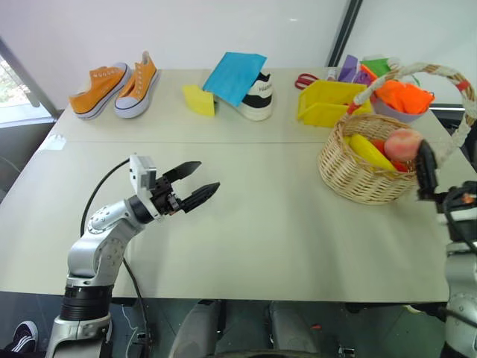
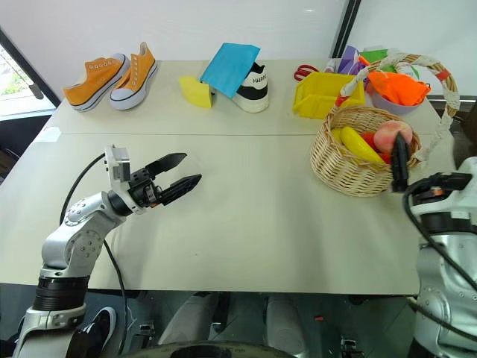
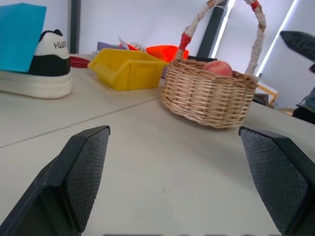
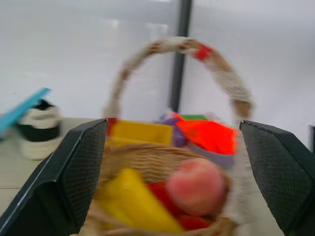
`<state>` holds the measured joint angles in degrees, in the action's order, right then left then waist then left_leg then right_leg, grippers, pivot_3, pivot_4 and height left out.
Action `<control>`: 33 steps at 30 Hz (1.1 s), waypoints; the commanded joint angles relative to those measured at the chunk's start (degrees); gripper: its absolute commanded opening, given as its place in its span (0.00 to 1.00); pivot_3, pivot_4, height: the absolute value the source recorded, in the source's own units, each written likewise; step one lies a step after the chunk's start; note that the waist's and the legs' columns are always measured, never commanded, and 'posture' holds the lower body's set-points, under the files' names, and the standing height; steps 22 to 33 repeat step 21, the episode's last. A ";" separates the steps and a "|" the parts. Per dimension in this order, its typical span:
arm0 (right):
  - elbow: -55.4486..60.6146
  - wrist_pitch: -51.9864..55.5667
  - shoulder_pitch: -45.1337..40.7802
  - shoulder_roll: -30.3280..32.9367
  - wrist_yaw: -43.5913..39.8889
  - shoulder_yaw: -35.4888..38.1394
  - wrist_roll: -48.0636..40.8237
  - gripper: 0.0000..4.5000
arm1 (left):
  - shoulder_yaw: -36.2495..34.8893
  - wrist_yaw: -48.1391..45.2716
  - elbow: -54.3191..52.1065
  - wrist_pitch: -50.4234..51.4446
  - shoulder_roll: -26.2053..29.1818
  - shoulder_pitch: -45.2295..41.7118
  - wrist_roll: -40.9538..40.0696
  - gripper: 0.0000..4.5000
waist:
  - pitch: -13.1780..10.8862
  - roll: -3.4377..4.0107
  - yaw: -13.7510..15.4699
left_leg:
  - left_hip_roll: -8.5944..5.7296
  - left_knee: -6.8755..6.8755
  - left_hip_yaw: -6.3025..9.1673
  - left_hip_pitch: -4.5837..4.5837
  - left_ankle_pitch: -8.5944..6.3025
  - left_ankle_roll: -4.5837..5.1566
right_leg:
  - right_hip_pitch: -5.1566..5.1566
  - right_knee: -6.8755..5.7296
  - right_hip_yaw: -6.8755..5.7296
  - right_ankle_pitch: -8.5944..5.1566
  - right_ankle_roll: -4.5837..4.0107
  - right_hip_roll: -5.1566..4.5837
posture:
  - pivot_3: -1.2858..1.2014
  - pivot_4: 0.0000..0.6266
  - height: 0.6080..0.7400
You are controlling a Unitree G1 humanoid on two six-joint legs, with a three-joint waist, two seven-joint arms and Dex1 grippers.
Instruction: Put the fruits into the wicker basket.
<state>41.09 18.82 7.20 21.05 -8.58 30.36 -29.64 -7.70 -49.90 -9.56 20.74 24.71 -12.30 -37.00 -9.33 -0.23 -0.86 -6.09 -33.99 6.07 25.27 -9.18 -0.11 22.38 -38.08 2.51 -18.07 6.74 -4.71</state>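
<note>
Both pairs of jaws stand wide apart and hold nothing. The left gripper (image 1: pixel 195 188) hangs over the bare table (image 1: pixel 283 224), well apart from the wicker basket (image 1: pixel 350 175). The right gripper (image 4: pixel 172 182) is close in front of that basket, seemingly just clear of its rim, though the blurred wrist view leaves this unsure. Inside the basket lie the banana (image 1: pixel 367 151) and the peach (image 1: pixel 402 145), side by side. A yellow bin (image 1: pixel 325 102) sits just behind.
</note>
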 commanded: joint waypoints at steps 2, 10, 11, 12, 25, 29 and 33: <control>1.35 3.48 1.15 5.46 -9.52 -12.07 -0.08 0.99 | -3.70 3.57 1.65 -3.58 -0.20 0.20 1.92 1.00 | 0.00 0.00 0.09 | -0.01 -0.01 0.00 0.00 0.00 0.00 | -0.01 0.02 -0.01 0.00 -0.01 -0.01 | 0.52 0.24 1.00; -11.96 5.11 -13.20 12.65 -29.72 -28.99 -1.01 0.99 | -9.44 11.02 5.96 -9.87 2.57 2.42 8.97 1.00 | -0.01 -0.17 0.10 | 0.01 -0.02 0.02 0.00 0.00 0.01 | -0.05 0.05 -0.07 0.00 0.00 -0.01 | 0.52 0.24 1.00; -13.75 3.83 -14.41 12.64 -31.23 -30.86 0.54 0.99 | -10.24 11.40 6.64 -11.16 2.88 2.60 9.55 1.00 | 0.00 -0.18 0.15 | 0.01 0.00 0.05 0.00 0.00 0.01 | -0.04 0.08 -0.10 0.07 0.12 -0.01 | 0.52 0.24 1.00; -15.69 2.78 -15.89 12.04 -31.70 -32.03 1.77 0.99 | -11.12 11.62 7.48 -12.03 3.21 2.66 9.68 1.00 | 0.00 -0.19 0.21 | 0.01 0.02 0.05 0.01 0.00 0.01 | 0.00 0.10 -0.11 0.07 0.13 -0.01 | 0.52 0.24 1.00; -24.52 -2.10 -19.25 8.62 -35.22 -34.09 4.81 0.99 | -15.76 15.88 7.01 -7.80 5.62 6.38 9.58 1.00 | -0.01 -0.21 0.25 | -0.04 0.02 0.07 0.04 -0.02 -0.01 | 0.14 0.11 -0.12 0.10 0.17 -0.05 | 0.52 0.24 1.00; -24.52 -2.10 -19.25 8.62 -35.22 -34.09 4.81 0.99 | -15.76 15.88 7.01 -7.80 5.62 6.38 9.58 1.00 | -0.01 -0.21 0.25 | -0.04 0.02 0.07 0.04 -0.02 -0.01 | 0.14 0.11 -0.12 0.10 0.17 -0.05 | 0.52 0.24 1.00; -24.52 -2.10 -19.25 8.62 -35.22 -34.09 4.81 0.99 | -15.76 15.88 7.01 -7.80 5.62 6.38 9.58 1.00 | -0.01 -0.21 0.25 | -0.04 0.02 0.07 0.04 -0.02 -0.01 | 0.14 0.11 -0.12 0.10 0.17 -0.05 | 0.52 0.24 1.00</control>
